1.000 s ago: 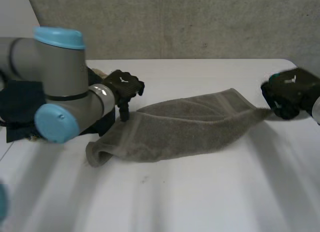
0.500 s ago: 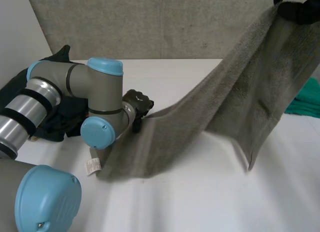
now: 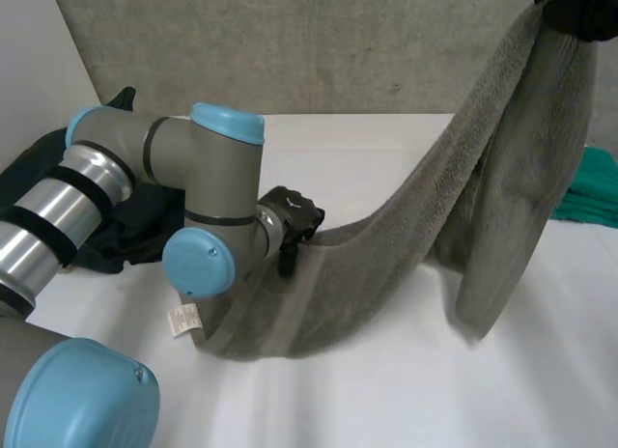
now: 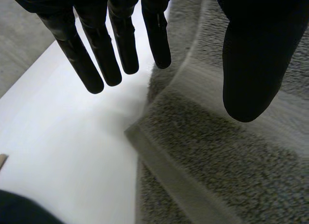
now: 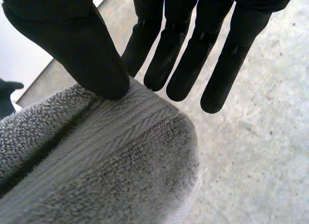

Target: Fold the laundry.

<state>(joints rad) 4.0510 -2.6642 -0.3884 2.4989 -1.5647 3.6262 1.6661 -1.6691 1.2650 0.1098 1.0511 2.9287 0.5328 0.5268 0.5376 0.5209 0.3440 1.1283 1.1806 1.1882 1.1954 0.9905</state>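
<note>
The towel (image 3: 386, 265) is grey and fluffy. One end lies on the white table (image 3: 386, 400). The other end is up high in the air. From up there the towel runs down in a long slope to the table, and a loose part of it hangs down with its tip close to the table.

The right hand (image 3: 579, 9) is up high and holds the top of the towel. In the right wrist view its thumb (image 5: 77, 40) sits on a thick fold of the towel and a finger (image 5: 145, 45) is on the other side, so the towel is pinched between them.

The left hand (image 3: 293, 221) is low, at the edge of the towel near the end on the table. Its fingers (image 4: 96, 55) are straight and spread and grab nothing. They point at the table just beside the towel's edge, and the thumb (image 4: 251, 64) is over the towel.

A small white tag (image 3: 183, 320) sticks out at the towel's low end. Dark clothes (image 3: 135, 226) lie on the table's left side, behind the left arm. A green cloth (image 3: 591, 192) lies on the right side.
</note>
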